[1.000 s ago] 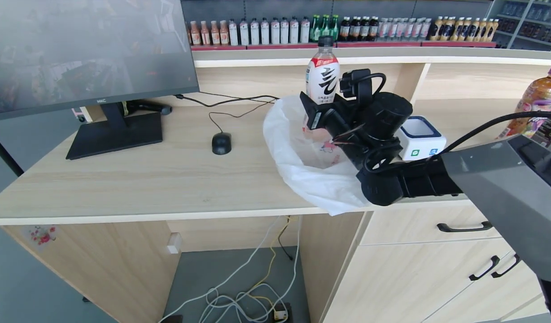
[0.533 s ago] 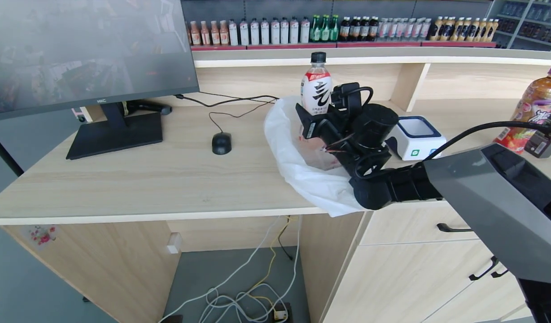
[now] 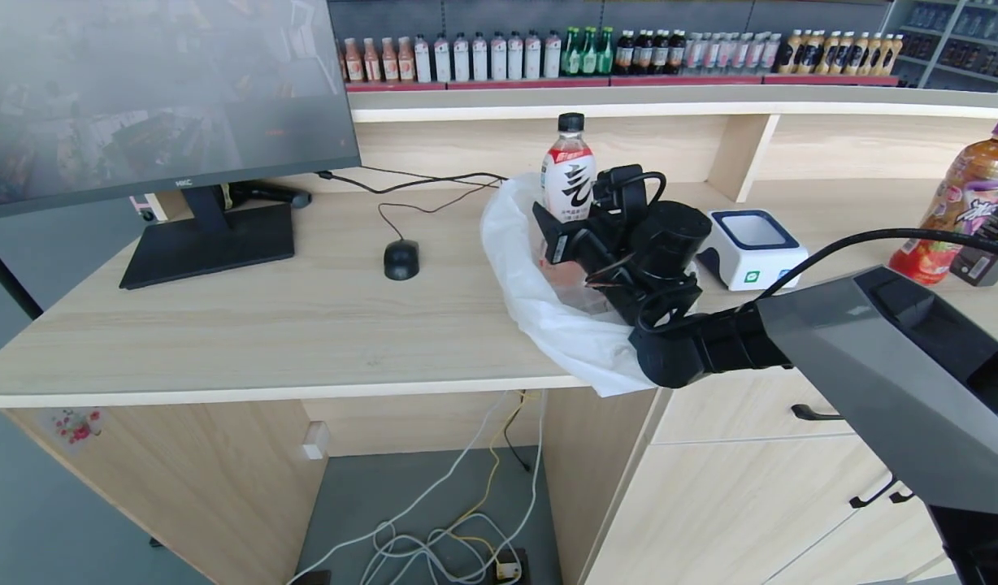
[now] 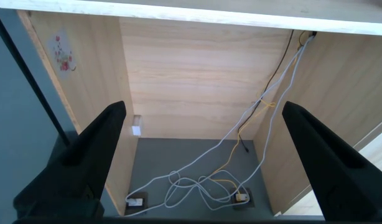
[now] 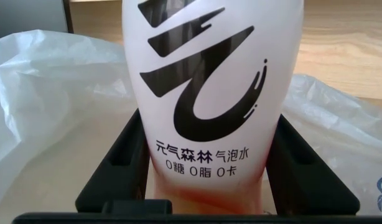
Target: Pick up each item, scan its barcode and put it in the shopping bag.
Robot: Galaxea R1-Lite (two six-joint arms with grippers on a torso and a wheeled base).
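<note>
The drink bottle [image 3: 570,183] has come lower, its base now inside the open mouth of the shopping bag [image 3: 515,268]. The right gripper [image 3: 568,236] pinches its body. This looks like the bagging step; next it should sink fully, then release gently.

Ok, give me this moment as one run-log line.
right gripper: shut on bottle | bottle: upright in shopping bag mouth | left gripper: open, empty, below counter

pale wood counter [image 3: 223,325], drawers [image 3: 751,479] beneath, bottle-lined shelf [image 3: 613,81] behind, grey floor [image 3: 401,504].
</note>
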